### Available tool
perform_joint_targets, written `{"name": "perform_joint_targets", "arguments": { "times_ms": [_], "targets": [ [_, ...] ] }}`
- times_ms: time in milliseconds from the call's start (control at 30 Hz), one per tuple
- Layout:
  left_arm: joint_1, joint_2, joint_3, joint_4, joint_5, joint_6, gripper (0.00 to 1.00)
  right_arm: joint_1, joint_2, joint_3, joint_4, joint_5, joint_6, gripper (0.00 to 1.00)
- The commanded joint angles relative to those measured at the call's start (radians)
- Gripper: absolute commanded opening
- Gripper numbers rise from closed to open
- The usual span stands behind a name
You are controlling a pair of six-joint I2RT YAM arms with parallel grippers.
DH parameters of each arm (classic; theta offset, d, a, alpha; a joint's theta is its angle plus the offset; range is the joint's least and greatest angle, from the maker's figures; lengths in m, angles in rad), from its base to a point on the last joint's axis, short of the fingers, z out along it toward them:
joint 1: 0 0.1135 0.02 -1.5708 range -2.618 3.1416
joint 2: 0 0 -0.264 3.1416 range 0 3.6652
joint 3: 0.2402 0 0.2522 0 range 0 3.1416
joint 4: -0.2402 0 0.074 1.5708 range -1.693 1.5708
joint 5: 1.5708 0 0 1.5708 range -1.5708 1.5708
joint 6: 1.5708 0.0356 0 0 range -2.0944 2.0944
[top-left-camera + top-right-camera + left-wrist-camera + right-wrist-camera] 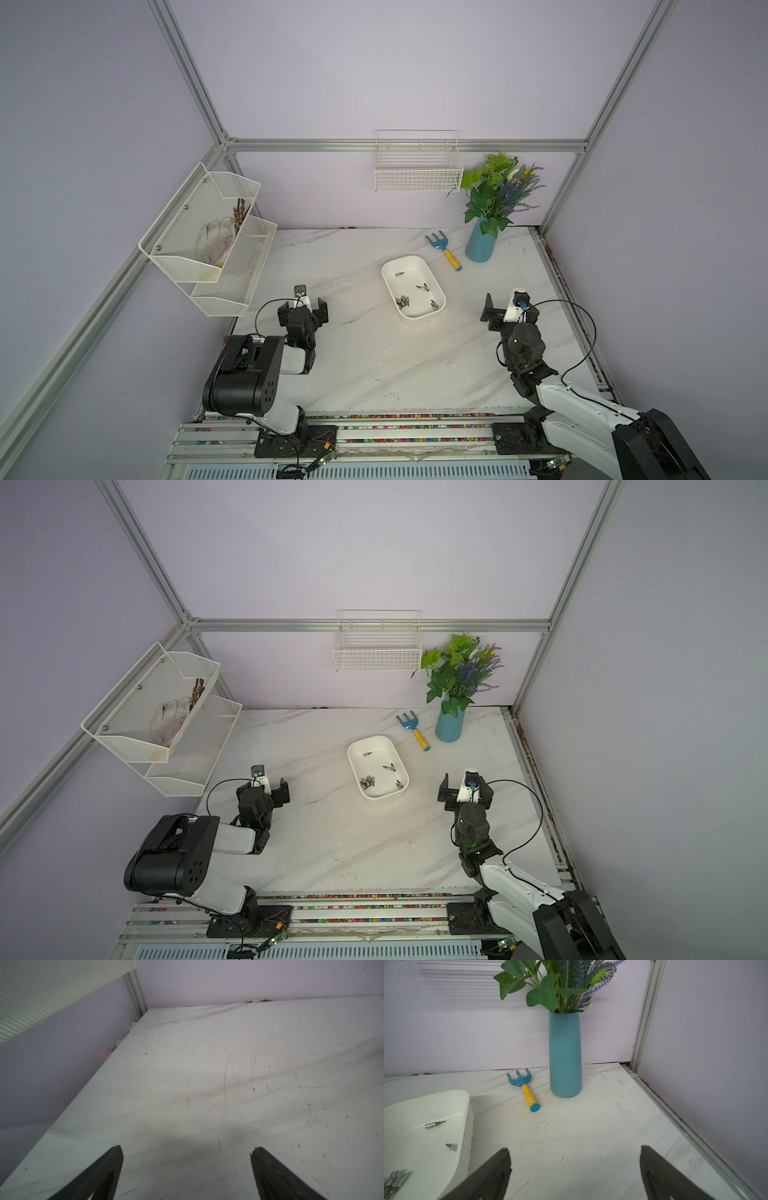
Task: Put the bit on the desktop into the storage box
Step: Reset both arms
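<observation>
The white storage box (420,316) (383,796) stands mid-table, between the two arms. Several small metal bits (403,301) (367,781) (434,1124) lie on its floor. No bit shows on the bare marble desktop in any view. My left gripper (303,309) (264,789) (187,1151) hovers over the table to the left of the box, open and empty. My right gripper (510,309) (465,789) (574,1151) sits to the right of the box (467,1126), also open, with only tabletop between its fingers.
A blue hand rake with a yellow handle (444,251) (527,1093) lies behind the box, beside a blue vase of plants (481,245) (564,1053). A wire-grid basket (417,174) hangs on the back wall. A two-tier mesh rack (208,237) hangs at the left.
</observation>
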Motion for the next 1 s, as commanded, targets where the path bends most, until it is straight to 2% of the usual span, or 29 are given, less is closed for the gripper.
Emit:
{"name": "perform_joint_targets", "arguments": {
  "times_ms": [0, 67, 200, 400, 500, 533, 567, 600, 667, 700, 767, 967],
  "targets": [
    [0.021, -0.035, 0.074, -0.030, 0.071, -0.017, 1.00, -0.054, 0.023, 0.021, 0.067, -0.052, 0.002, 1.00],
    [0.021, -0.005, 0.043, 0.081, 0.068, -0.005, 1.00, -0.092, 0.056, 0.027, 0.076, -0.073, 0.009, 1.00],
    [0.021, -0.026, 0.059, 0.010, 0.074, -0.011, 1.00, -0.149, 0.140, 0.032, 0.116, -0.123, 0.031, 1.00],
    [0.022, -0.022, 0.054, 0.029, 0.072, -0.010, 1.00, -0.203, 0.352, 0.036, 0.351, -0.204, 0.039, 1.00],
    [0.022, -0.021, 0.054, 0.029, 0.072, -0.010, 1.00, -0.224, 0.435, 0.070, 0.350, -0.216, 0.042, 1.00],
    [0.021, -0.021, 0.056, 0.029, 0.072, -0.011, 1.00, -0.229, 0.492, 0.066, 0.402, -0.221, 0.048, 1.00],
    [0.022, -0.021, 0.055, 0.030, 0.071, -0.010, 1.00, -0.230, 0.580, 0.057, 0.540, -0.223, 0.033, 1.00],
    [0.021, -0.021, 0.055, 0.029, 0.071, -0.010, 1.00, -0.227, 0.598, 0.052, 0.579, -0.214, 0.028, 1.00],
    [0.022, -0.021, 0.054, 0.029, 0.073, -0.010, 1.00, -0.229, 0.500, 0.118, 0.292, -0.198, 0.052, 1.00],
    [0.022, -0.023, 0.055, 0.029, 0.073, -0.009, 1.00, -0.228, 0.522, 0.141, 0.293, -0.199, 0.048, 1.00],
    [0.021, -0.023, 0.055, 0.029, 0.073, -0.009, 1.00, -0.228, 0.577, 0.111, 0.424, -0.201, 0.036, 1.00],
    [0.021, -0.021, 0.057, 0.026, 0.072, -0.010, 1.00, -0.225, 0.562, 0.122, 0.380, -0.194, 0.040, 1.00]
  ]
}}
